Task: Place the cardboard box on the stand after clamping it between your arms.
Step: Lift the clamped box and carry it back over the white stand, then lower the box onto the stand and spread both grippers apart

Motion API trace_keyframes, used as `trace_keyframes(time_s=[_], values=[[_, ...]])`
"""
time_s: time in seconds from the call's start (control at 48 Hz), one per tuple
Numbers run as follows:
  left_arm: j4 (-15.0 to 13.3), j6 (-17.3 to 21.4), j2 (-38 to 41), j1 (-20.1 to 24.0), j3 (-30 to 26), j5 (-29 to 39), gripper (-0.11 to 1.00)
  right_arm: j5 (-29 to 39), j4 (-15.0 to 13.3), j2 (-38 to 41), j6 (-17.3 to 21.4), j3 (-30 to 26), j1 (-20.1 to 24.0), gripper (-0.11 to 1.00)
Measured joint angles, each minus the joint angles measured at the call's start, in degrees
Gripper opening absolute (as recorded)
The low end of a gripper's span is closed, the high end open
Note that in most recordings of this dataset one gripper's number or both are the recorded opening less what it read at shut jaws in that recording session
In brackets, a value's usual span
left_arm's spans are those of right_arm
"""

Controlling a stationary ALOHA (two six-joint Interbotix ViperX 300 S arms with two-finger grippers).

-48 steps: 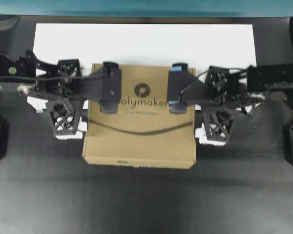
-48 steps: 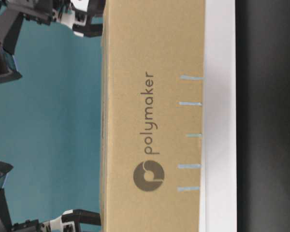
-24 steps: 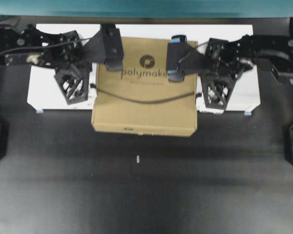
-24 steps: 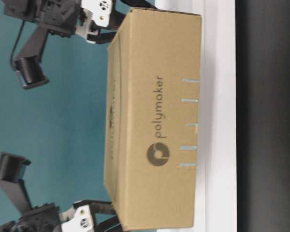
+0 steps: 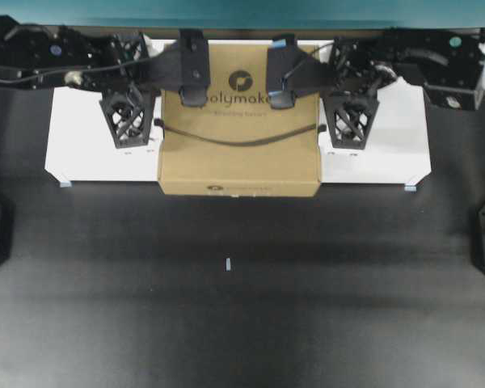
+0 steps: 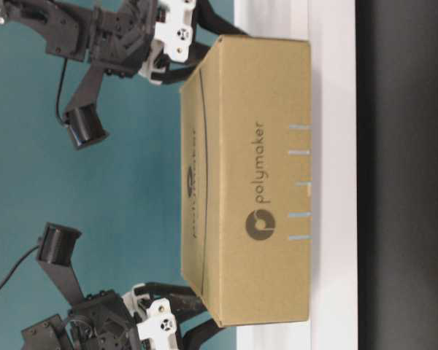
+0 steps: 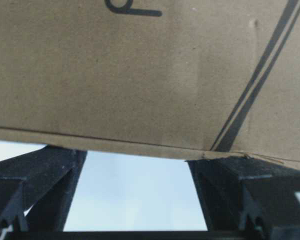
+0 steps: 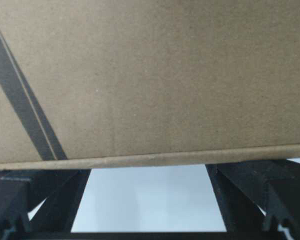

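The cardboard box (image 5: 239,129) is seen lying on the middle of the stand (image 5: 81,145), its printed top facing up and its near edge reaching just past the stand's front edge. In the table-level view the box (image 6: 255,182) is shown resting against the white stand (image 6: 332,146), with small blue marks along its lower side.

Part of the box's top is covered: the "polymaker" lettering is cut off at both ends by the black cameras carried over it, and the far edge of the box is hard to make out under the arms. The stand's back edge is largely hidden behind the arms, and only its two outer parts and front strip are seen bare.

To the left of the box the left gripper (image 5: 129,121) is found, its lattice fingers (image 5: 128,128) spread wide and pressed flat against the box's left side. To the right of the box the right gripper (image 5: 349,123) is placed the same way, its fingers (image 5: 352,125) splayed fully apart and set against the right side. Nothing is gripped between either pair of jaws; the box is simply flanked by them. In both wrist views the box wall (image 7: 140,70) (image 8: 150,75) fills the upper part, and the dark fingers (image 7: 35,185) (image 8: 250,195) are seen just under its edge, their bases cut off by the frame.
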Motion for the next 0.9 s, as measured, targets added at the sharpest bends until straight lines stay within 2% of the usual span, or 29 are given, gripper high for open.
trace_keyframes(time_s=[0.25,0.604,0.896], values=[[0.0,0.4,0.9,4.7,0.0,-2.1,0.76,-2.3,0.0,1.7,-1.2,-1.5,-3.3,0.8],[0.0,0.4,1.1,4.9,-0.1,-2.5,0.76,-3.0,0.0,2.2,-5.4,-1.9,-5.0,0.8],[-0.1,0.7,-1.1,5.4,3.2,-5.3,0.76,-6.4,0.3,0.9,-5.7,1.1,-7.6,0.8]])
